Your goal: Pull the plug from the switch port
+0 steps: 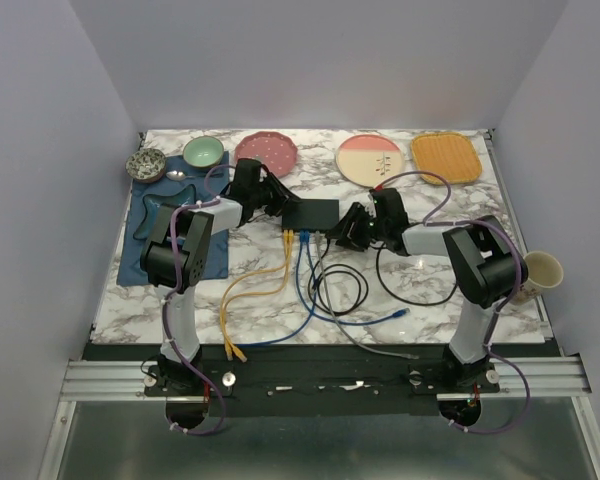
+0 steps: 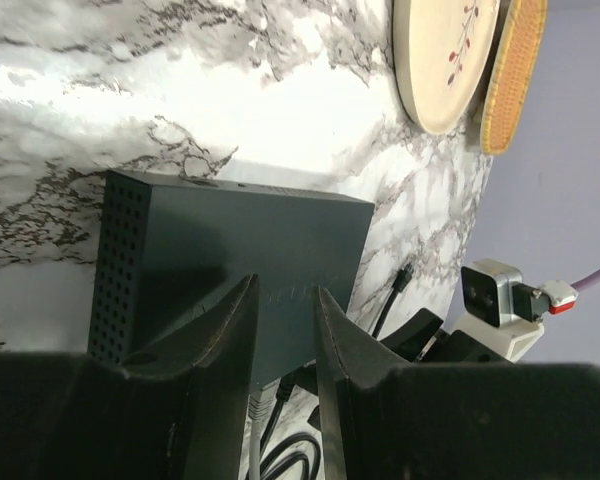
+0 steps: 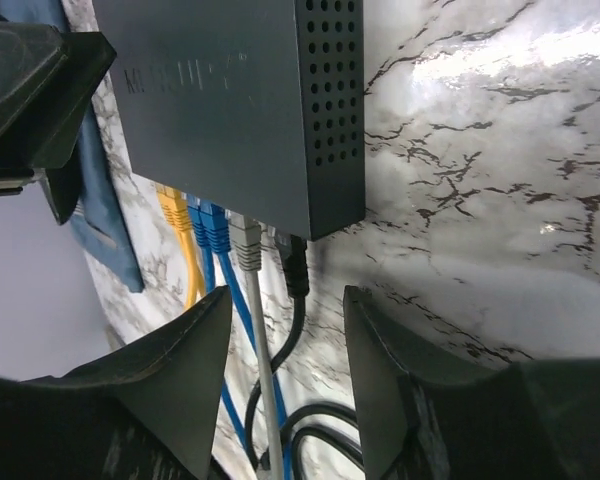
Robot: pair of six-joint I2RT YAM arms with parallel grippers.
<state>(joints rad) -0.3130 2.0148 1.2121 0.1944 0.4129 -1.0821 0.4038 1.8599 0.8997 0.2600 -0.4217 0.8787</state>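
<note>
The flat black switch (image 1: 315, 212) lies mid-table, its port row along the near edge. Yellow (image 3: 173, 208), blue (image 3: 208, 222), grey (image 3: 246, 243) and black (image 3: 296, 262) plugs all sit in ports. My right gripper (image 3: 287, 295) is open just short of that edge; the black plug lies straight ahead of its gap, and the grey cable runs between the fingers. My left gripper (image 2: 283, 300) reaches over the switch (image 2: 230, 240) from the left, jaws slightly apart over its top by the back left corner. Whether it touches the switch I cannot tell.
Cables loop over the marble toward the near edge, with a loose blue end (image 1: 400, 313). Plates (image 1: 266, 152) (image 1: 369, 158), an orange tray (image 1: 445, 157) and bowls line the back. A blue cloth (image 1: 145, 235) lies left, a cup (image 1: 540, 270) right.
</note>
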